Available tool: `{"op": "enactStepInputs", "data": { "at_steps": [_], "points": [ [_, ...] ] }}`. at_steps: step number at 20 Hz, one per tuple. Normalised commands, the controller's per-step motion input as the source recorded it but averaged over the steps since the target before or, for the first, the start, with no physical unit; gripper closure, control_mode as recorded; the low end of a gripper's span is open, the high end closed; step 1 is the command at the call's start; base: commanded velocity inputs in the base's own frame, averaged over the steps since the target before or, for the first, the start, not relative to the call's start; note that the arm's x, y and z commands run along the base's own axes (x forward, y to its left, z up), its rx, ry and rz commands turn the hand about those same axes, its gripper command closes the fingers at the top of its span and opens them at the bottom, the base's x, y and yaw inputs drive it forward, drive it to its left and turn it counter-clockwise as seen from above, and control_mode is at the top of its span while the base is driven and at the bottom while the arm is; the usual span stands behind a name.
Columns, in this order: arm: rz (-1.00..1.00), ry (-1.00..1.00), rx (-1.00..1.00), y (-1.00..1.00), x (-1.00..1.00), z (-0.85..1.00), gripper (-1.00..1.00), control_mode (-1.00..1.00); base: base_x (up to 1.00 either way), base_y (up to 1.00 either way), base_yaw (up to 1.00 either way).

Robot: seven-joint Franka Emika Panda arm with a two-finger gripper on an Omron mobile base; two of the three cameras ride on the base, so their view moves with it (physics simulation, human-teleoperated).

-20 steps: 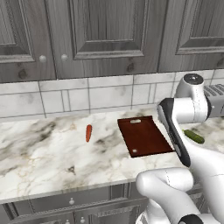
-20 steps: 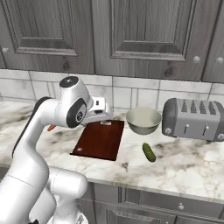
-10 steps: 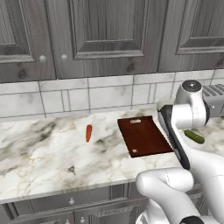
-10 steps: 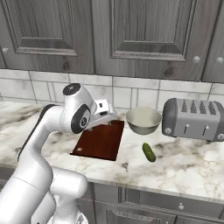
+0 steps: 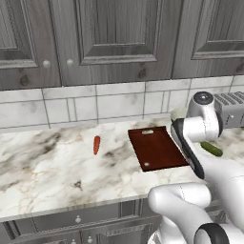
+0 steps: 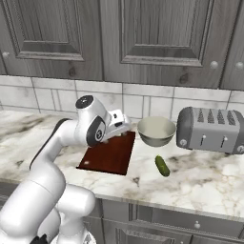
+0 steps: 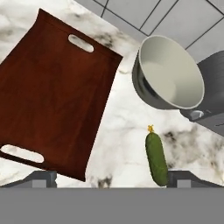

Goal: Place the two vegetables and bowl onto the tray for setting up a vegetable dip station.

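Note:
The dark reddish-brown tray (image 5: 157, 148) (image 6: 108, 155) (image 7: 48, 100) lies bare on the marble counter. To its right stands the pale bowl (image 6: 156, 131) (image 7: 168, 72), upright and with nothing in it. The green cucumber piece (image 6: 162, 166) (image 5: 211, 148) (image 7: 156, 158) lies on the counter in front of the bowl. Left of the tray rests the orange-red carrot piece (image 5: 96, 144). My gripper (image 6: 121, 127) (image 7: 114, 179) hovers above the tray's right edge, open, with nothing between its fingers; the cucumber sits just inside the right fingertip (image 7: 188, 177) in the hand view.
A grey toaster (image 6: 212, 128) (image 5: 231, 107) stands right of the bowl against the tiled backsplash. Dark cabinets hang above the counter. The counter's front edge runs close below the tray and cucumber.
The arm has swung to the right, carrying the hand from over the tray toward its right edge and the bowl. The gripper stays open; the objects have not moved.

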Motion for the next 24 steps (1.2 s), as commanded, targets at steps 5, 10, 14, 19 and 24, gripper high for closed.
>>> {"op": "enactStepInputs", "data": {
  "at_steps": [5, 10, 14, 19, 24],
  "points": [
    [0.01, 0.0, 0.0, -0.16, 0.38, -0.08, -1.0, -1.0, 0.0, 0.0, 0.0],
    [0.0, 0.04, -0.01, -0.07, 0.36, -0.11, -1.0, -1.0, 0.0, 0.0, 0.0],
    [0.0, 0.04, -0.01, -0.11, 0.34, -0.12, -1.0, -1.0, 0.0, 0.0, 0.0],
    [0.0, 0.04, -0.01, -0.1, 0.29, -0.14, -1.0, -1.0, 0.0, 0.0, 0.0],
    [0.0, 0.0, -0.01, -0.08, 0.21, -0.17, -1.0, -1.0, 0.0, 0.0, 0.0]
  ]
}}
